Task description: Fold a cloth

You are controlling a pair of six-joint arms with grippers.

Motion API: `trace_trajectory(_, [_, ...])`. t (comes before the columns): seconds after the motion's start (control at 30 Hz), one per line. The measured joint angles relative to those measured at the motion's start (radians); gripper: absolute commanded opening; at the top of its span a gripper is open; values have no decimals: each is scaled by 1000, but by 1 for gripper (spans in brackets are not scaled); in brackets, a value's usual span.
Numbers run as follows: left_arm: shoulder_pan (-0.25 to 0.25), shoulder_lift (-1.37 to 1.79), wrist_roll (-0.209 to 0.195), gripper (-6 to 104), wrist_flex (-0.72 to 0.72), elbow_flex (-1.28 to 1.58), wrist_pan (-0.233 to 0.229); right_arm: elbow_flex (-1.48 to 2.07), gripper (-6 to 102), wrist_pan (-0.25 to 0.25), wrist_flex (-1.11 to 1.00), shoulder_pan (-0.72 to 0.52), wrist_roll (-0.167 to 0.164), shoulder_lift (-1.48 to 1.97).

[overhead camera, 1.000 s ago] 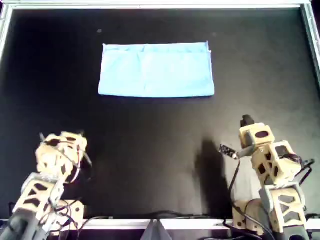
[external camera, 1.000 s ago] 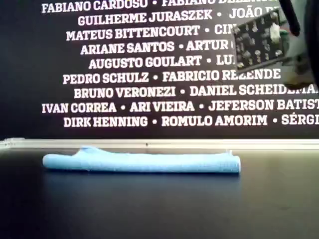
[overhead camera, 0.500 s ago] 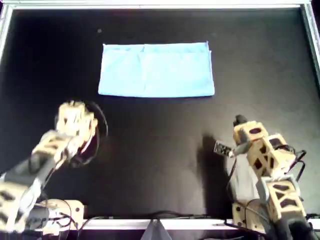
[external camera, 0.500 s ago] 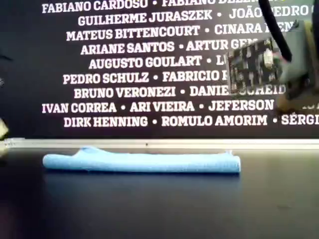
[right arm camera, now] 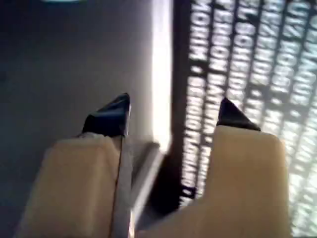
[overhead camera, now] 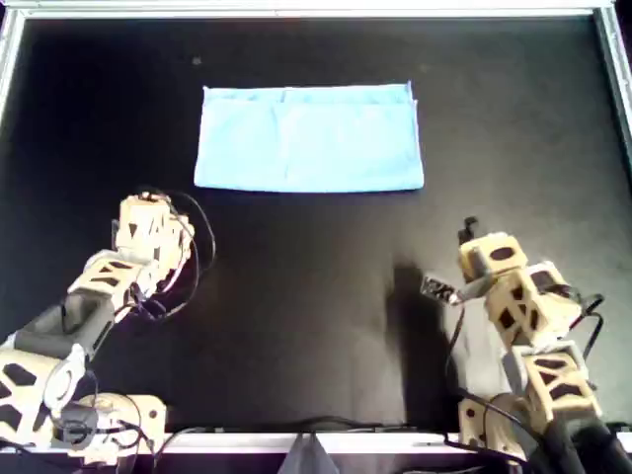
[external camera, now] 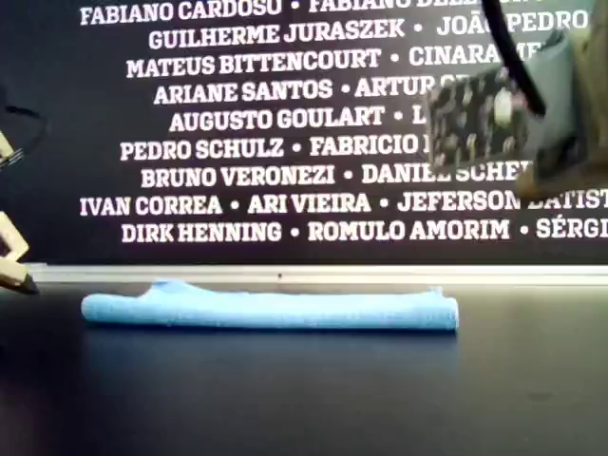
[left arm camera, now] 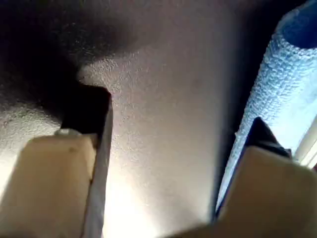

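Note:
The light sky-blue cloth lies flat as a folded rectangle on the black table, toward the far side. In the exterior view it is a low blue strip. My first gripper is open and empty, low over the table just short of the cloth's near left corner in the overhead view. The first wrist view shows its spread jaws with the cloth's edge beside one finger. My second gripper is open and empty, raised at the overhead view's right, apart from the cloth.
A metal rail runs along the table's far edge and a side rail along the overhead view's right. A black wall with white names stands behind. Cables hang by the first arm.
My first arm has swung forward from the near edge to just short of the cloth's near left corner. My second arm has shifted slightly forward. The cloth has not moved.

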Motion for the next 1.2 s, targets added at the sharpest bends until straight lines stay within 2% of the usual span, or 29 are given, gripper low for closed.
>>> trace_trajectory(0.37, [0,-5,-3,97,-17,-14,2,-538,70,0,8,25,0,-825])
trace_trajectory(0.57, [0,-20,-3,96,-26,-55,2,-709,70,0,233,80,6,-899])
trace_trajectory(0.7, [0,-20,-3,96,-26,-64,2,-824,70,0,341,75,6,-974])
trace_trajectory(0.9, [-2,-32,-3,96,-26,-94,2,-950,70,0,368,87,6,-1101])
trace_trajectory(1.2, [-3,-250,-2,96,-34,-293,3,-1075,70,0,373,78,6,-1190])
